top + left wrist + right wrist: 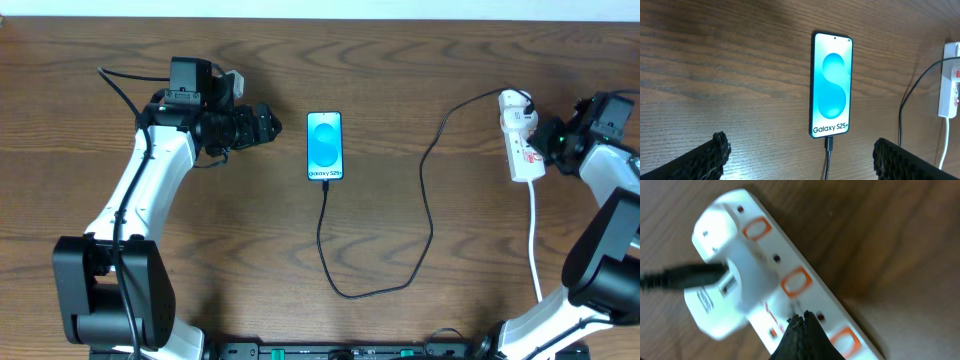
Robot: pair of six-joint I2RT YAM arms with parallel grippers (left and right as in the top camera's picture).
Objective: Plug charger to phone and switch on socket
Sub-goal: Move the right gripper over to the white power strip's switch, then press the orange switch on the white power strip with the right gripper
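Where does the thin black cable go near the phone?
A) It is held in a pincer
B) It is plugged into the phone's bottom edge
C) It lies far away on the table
B: the charger runs straight into the bottom edge of the phone, just under the Galaxy S25 text.

Work surface: one bench [250, 260] with a dark brown wood-grain top. The grain runs parallel to the far edge. The top fills nearly the whole overhead view. Beyond the far edge runs a pale strip [500, 6]; wall or floor cannot be told. Lighting: diffuse. A soft sheen [740, 35] lies on the bench top in the left wrist view; shadows are faint.
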